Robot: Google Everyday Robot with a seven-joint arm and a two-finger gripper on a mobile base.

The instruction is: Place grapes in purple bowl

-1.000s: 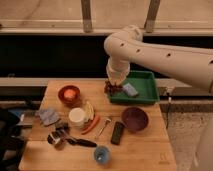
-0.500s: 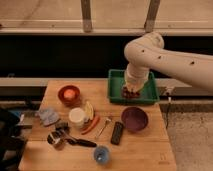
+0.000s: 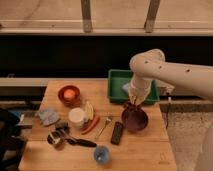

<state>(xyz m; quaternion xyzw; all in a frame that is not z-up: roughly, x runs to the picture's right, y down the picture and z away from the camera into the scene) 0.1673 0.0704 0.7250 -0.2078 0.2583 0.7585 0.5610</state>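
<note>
Gripper [image 3: 133, 103]: at the end of the white arm [image 3: 165, 70], pointing down, just above the far rim of the purple bowl [image 3: 135, 120]. A dark lump shows at its tip, most likely the grapes [image 3: 132, 106]; whether the fingers are clamped on it cannot be told.

Purple bowl: round, dark maroon, on the right part of the wooden table [image 3: 140, 152], directly under the gripper and just in front of the green tray [image 3: 116, 82].

Green tray: rectangular, at the table's far right edge, partly hidden by the arm.

Black remote [image 3: 117, 133]: flat on the table, just left of the purple bowl.

Spoon [image 3: 103, 127] and red pepper [image 3: 91, 124]: lying side by side left of the remote.

White cup [image 3: 77, 117]: near the table's middle, with a yellow banana [image 3: 89, 109] beside it.

Orange-red bowl [image 3: 69, 95]: far left part of the table, holding a round orange fruit [image 3: 69, 93].

Blue-grey cloth [image 3: 47, 116]: crumpled near the left edge.

Metal cup [image 3: 55, 138] and black-handled utensil [image 3: 80, 142]: near the front left.

Small blue cup [image 3: 102, 155]: at the front edge, well apart from the purple bowl.
</note>
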